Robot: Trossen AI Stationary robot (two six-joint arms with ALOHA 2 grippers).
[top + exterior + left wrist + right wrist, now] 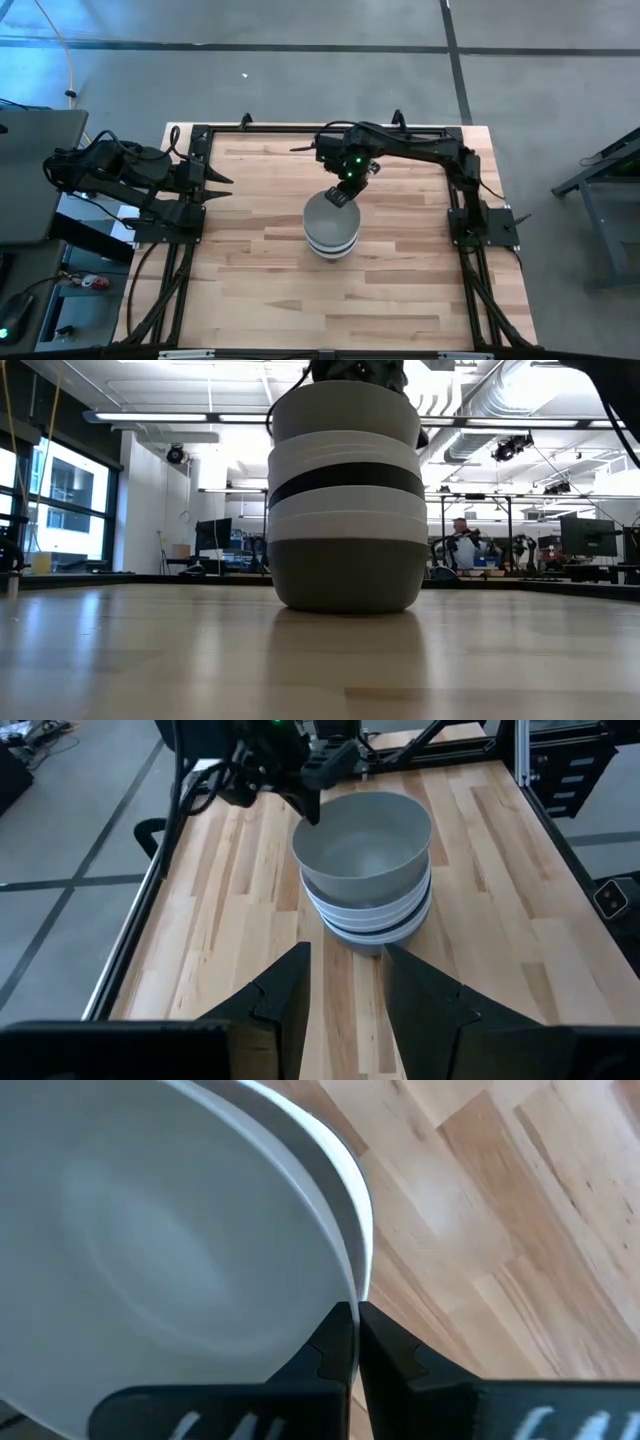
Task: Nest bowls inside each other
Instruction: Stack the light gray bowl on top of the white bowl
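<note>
Several bowls are nested into one stack (331,228) at the table's middle: a grey one at the bottom, then white ones with a black band between them (345,485), and a grey bowl (365,845) on top. The stack rests on its bottom bowl's base. My right gripper (338,197) is at the far rim of the top grey bowl, shut on it. My left gripper (222,186) waits open by the table's left edge, pointing at the stack (370,910). My right gripper (353,1320) pinches the top grey bowl's rim (345,1275) on the stack's far side, one finger inside the bowl and one outside. The fingers (310,808) come from above, pointing down. The bowl is tilted, its far rim raised, not yet settled in the stack.
Bare wooden table (260,280) lies all round the stack. A black frame (300,128) runs along the table's edges. The right arm (420,145) reaches in from the right rear. Beyond the table is a room with desks and a person (462,545) far off.
</note>
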